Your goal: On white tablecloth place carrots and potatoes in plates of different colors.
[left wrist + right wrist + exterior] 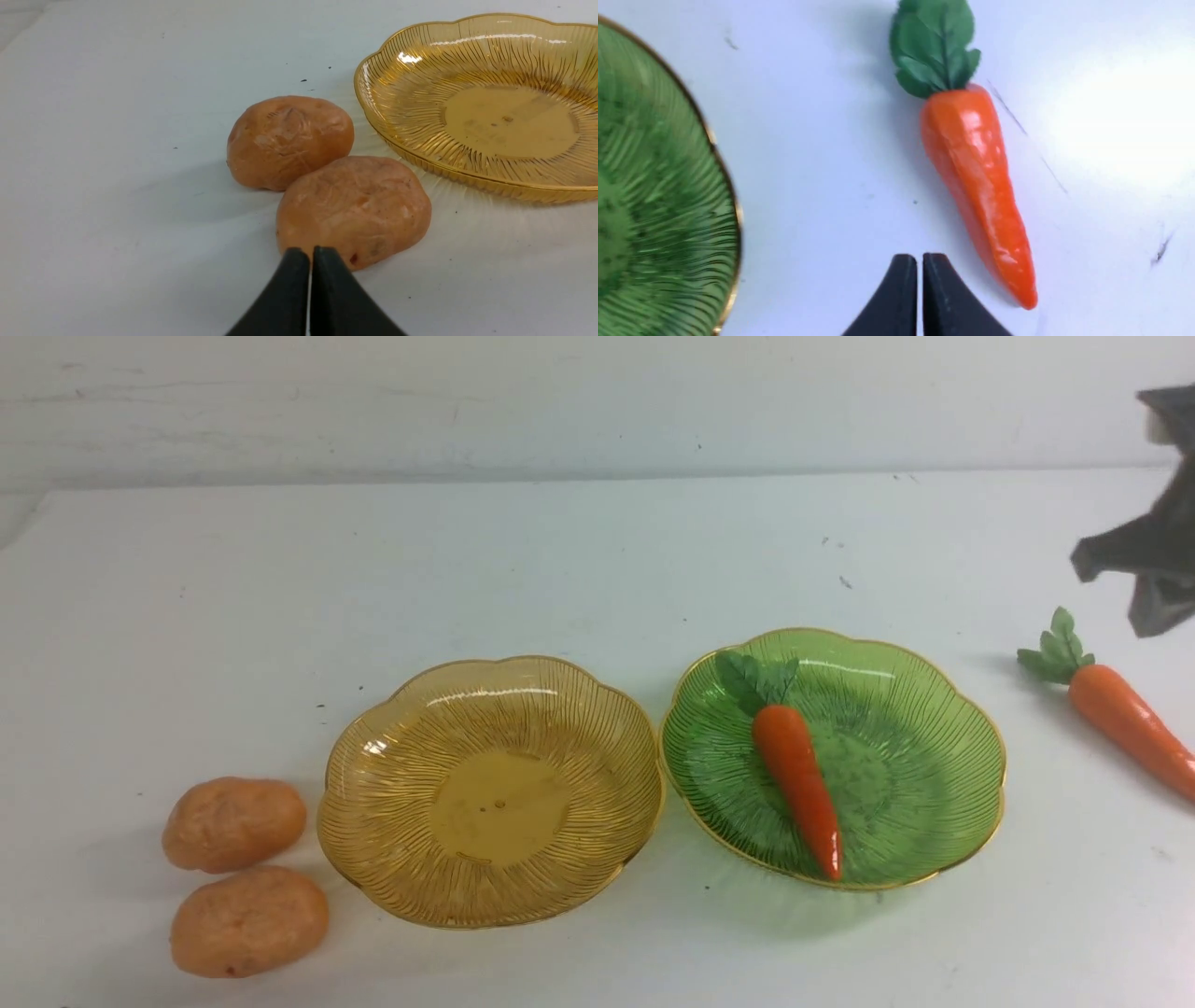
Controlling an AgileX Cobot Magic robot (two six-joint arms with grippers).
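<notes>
On white tablecloth point(597, 551): one ribbed amber plate point(490, 791), one ribbed green plate point(924, 756); two glossy orange carrots point(798, 784) point(1130, 719), one inside green; two lumpy tan potatoes point(233, 823) point(248, 921); left pincer point(310, 254), right pincer point(920, 259) closed, empty.

Over to my left gripper point(310, 254) in the left wrist view: two matte fingers point(285, 303), dark charcoal to black, wide at the base and narrowing like wedges to blunt, rounded tips, with a hairline of light between them. Smooth, plain faces.

Now my right gripper point(920, 259) in the right wrist view: the same build, a pair of black wedge-shaped fingers point(952, 303) with sloping outer edges and flatter, squared-off tips.

And in the front view, my right arm point(1158, 551) shows at the right edge: a dark grey, angular shape, blurred and cut off by the frame, with a small pale patch point(1154, 427) near its top. Finer detail there I cannot make out.
</notes>
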